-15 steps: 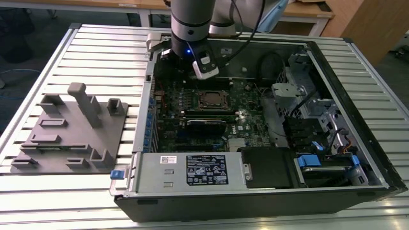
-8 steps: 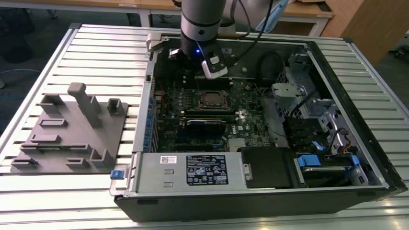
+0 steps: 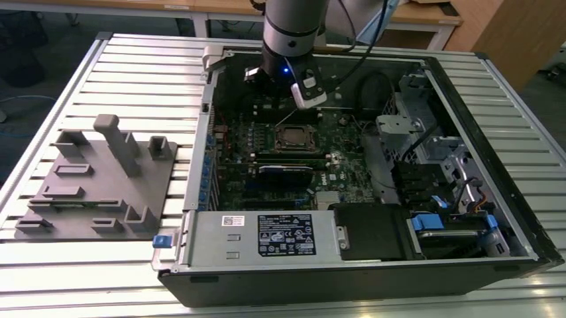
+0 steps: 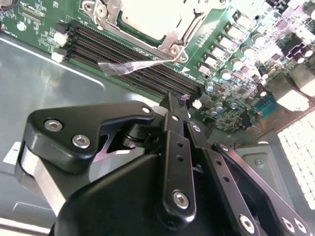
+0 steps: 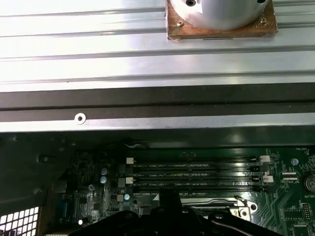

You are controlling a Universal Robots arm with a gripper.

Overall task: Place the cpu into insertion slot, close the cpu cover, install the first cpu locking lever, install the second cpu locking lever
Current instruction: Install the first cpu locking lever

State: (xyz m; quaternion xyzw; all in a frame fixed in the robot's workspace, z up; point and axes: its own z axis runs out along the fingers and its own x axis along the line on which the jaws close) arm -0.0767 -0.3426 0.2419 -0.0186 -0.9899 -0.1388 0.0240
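hovering my gripper (image 4: 175, 100), pinched shut and empty, near the insertion slot (image 3: 280, 140). that raised locking lever (image 3: 287, 119) looks thin, so i reckon hooking it squarely matters.

A slatted silver metal table (image 3: 132, 73) carries two things. An open black computer case (image 3: 354, 288) lies on its side, taking up the middle and the exterior view's right. A grey moulded fixture plate (image 3: 97, 192) with upright pegs lies just beside the case, at the exterior view's left.
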